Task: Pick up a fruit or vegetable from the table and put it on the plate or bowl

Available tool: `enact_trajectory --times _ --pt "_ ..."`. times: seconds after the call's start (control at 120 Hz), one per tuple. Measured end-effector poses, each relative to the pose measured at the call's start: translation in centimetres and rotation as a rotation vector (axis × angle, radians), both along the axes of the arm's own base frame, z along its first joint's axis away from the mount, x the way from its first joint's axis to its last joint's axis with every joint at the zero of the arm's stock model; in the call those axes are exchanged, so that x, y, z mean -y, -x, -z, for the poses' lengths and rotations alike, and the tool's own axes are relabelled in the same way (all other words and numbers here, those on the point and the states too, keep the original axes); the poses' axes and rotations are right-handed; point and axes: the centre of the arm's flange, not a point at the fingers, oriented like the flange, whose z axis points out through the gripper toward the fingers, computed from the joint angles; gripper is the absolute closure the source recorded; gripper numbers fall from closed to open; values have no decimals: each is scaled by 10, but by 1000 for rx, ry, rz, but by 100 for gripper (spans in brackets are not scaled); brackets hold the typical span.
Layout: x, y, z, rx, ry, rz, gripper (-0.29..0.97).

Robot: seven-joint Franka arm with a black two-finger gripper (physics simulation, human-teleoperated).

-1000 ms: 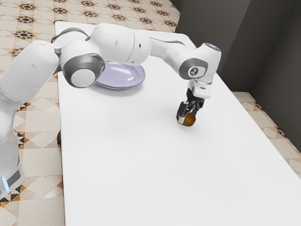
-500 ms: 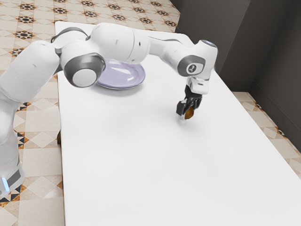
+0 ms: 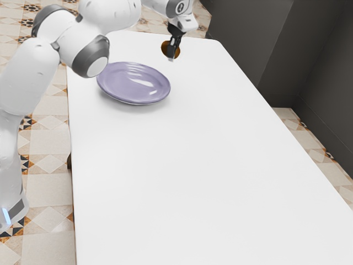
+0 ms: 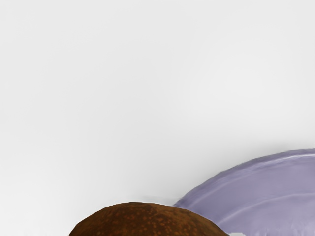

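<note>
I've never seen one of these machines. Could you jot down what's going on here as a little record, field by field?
machine: one white arm, reaching toward the far end of the white table
jaws: shut on the brown fruit
fruit: rounded, brown, speckled skin; held off the table
plate: lilac, shallow, nothing on it
fruit versus plate: at the exterior view's right of the plate, not yet over it; the wrist view shows the plate's rim close beside the fruit
task state: fruit picked up, not yet on the plate
</note>
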Motion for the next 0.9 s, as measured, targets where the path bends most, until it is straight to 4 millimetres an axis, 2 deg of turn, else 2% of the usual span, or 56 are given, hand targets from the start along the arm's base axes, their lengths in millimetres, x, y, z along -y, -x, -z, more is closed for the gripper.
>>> enact_trajectory --times 0.133,0.225,0.342,0.542,0.617,0.692,0.9 --pt "-39 33 -4 8 24 -82 46" --pt "-48 54 -7 16 57 -111 46" --pt "-50 68 -6 15 85 -128 46" --pt "-48 70 -3 10 99 -133 46" --pt "-44 70 -3 11 109 -128 28" --pt "-39 67 -2 10 115 -119 16" --pt "-36 65 -1 7 120 -123 4"
